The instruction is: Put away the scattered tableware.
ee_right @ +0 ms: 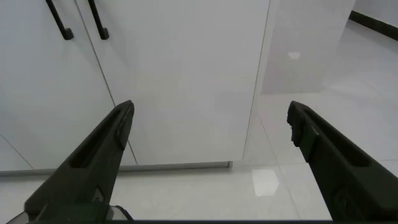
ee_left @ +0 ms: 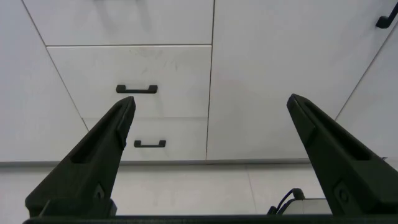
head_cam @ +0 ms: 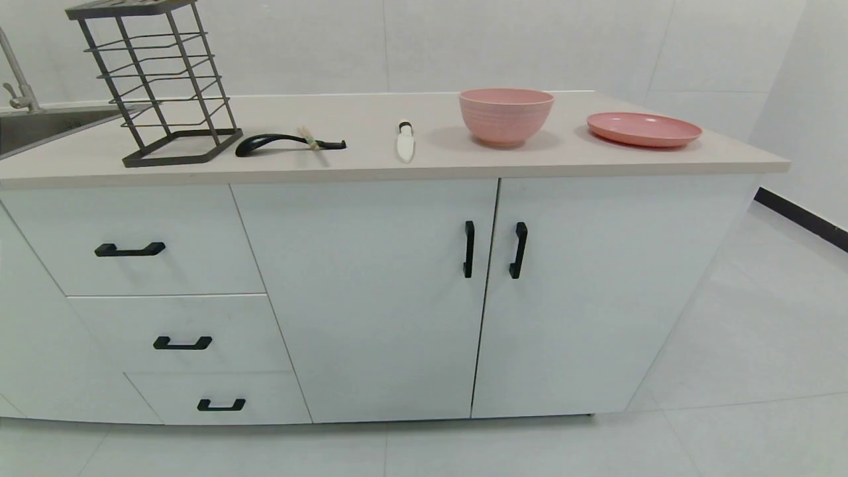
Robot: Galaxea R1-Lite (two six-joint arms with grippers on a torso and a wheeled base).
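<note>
A black spoon [head_cam: 285, 141] is laid flat near the front edge of the worktop [head_cam: 371, 165]. Its long axis is set left to right, with the scoop toward the wire rack [head_cam: 156, 79] on the left. A short pale stick [head_cam: 309, 138] is crossed over its handle. Further right, a white utensil [head_cam: 405, 142] is pointed front to back, followed by an upright pink bowl [head_cam: 506, 116] and a pink plate [head_cam: 644, 128]. The left pincer [ee_left: 211, 102] is spread apart before the drawers [ee_left: 130, 68], and the right pincer [ee_right: 210, 109] is spread apart before a cabinet door [ee_right: 186, 81].

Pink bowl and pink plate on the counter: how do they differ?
The bowl is deep with tall sides; the plate is shallow and nearly flat. The bowl stands left of the plate, nearer the middle of the countertop; the plate lies by its right end. Both are pink, upright and apart from each other.
</note>
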